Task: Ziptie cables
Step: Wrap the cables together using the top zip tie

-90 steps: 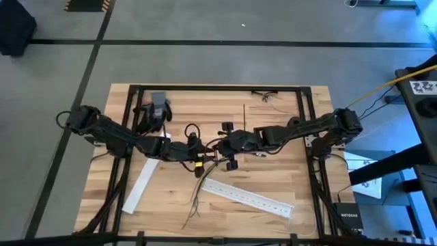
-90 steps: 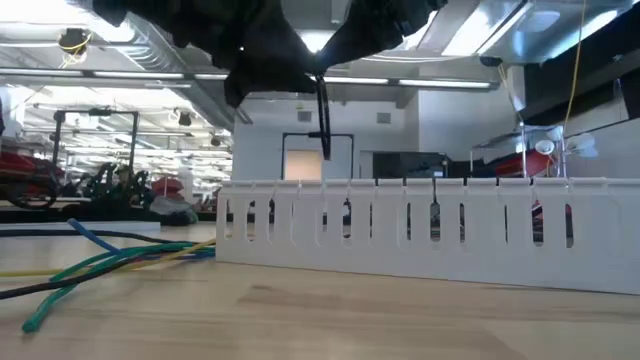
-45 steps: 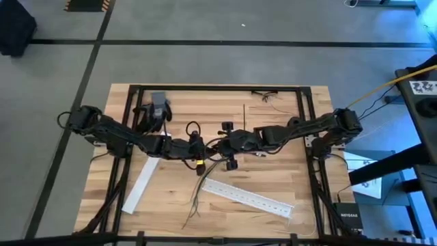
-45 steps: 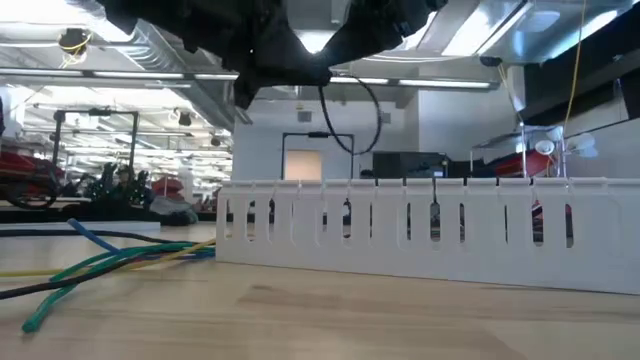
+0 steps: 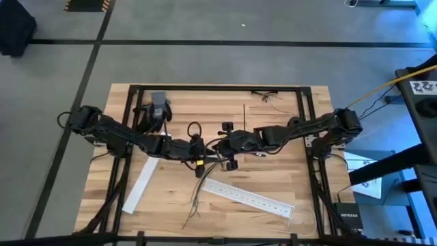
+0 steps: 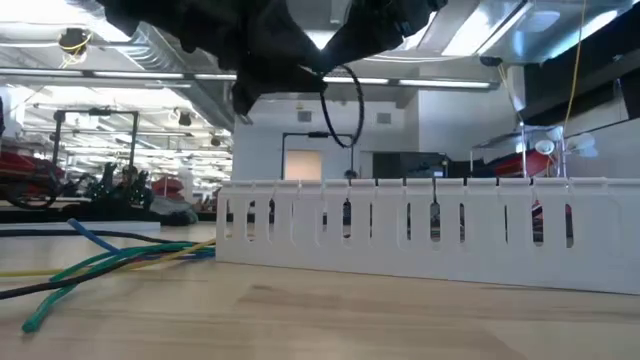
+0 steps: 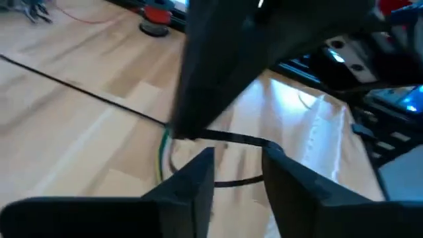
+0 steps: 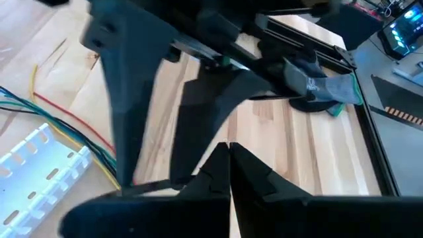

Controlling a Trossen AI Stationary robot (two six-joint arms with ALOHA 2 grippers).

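Observation:
A thin black ziptie curls in a loop below both grippers, clear of the table. My grippers meet over the table's middle: left gripper, right gripper, each shut on the ziptie. The cables run from just under the grippers toward the near edge. Their coloured ends lie flat on the wood, and a green wire shows beneath the fingers. My left gripper has a curved stretch of the ziptie's strip spanning the narrow gap between its two fingers. The loop hangs below them, off the table. My right gripper pinches the ziptie at its fingertips, where the strip leaves them. Its shut tips hide the exact spot.
A long white perforated strip lies near the front, right of the cables, another at front left. A grey-and-black object sits at the far left, a loose black strip at the back. Black frame rails edge the table.
The ziptie hung straight down a second ago. Its free end has been brought up beside the grippers, bending it into a wide loop, and that loop has now drawn narrower. Both grippers have stayed close together over the table's middle.

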